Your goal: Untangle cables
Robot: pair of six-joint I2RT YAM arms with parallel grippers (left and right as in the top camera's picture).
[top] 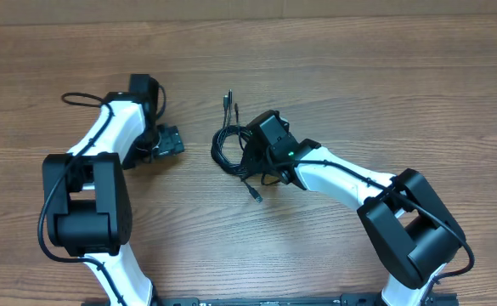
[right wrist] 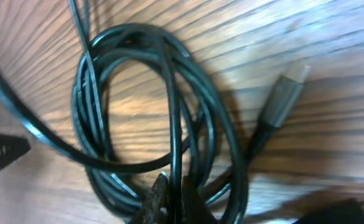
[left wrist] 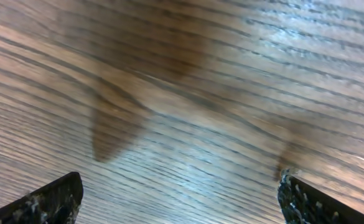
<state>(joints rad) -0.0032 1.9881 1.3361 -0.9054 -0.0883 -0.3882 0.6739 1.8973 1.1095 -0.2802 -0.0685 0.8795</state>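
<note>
- The jaws of the right gripper (right wrist: pixel 171 200) are shut tight, and they seem to pinch one thin strand of the cables (right wrist: pixel 82 106) at the near edge of the bundle.
- The jaws of the left gripper (left wrist: pixel 180 208) stand fully open and hold nothing; under them is only bare wood of the table (top: pixel 384 68).
- Just beyond the right fingertips (right wrist: pixel 160 198) the cords lie in a loose oval coil, several turns crossing one another, flat on the wood.
- To the right of the coil one grey metal-tipped plug (right wrist: pixel 281 96) lies free, apart from the loops.
- In the overhead view the bundle lies near the middle of the table, between the two arms, and three thin ends point away from the robot.
- I judge the cords light, soft and rather smooth: a pinched strand may slide, and pulling one loop will probably drag the whole coil.
- A better hold, I think, is just behind a plug, where the cord is stiffer, while the other gripper holds the coil down.
</note>
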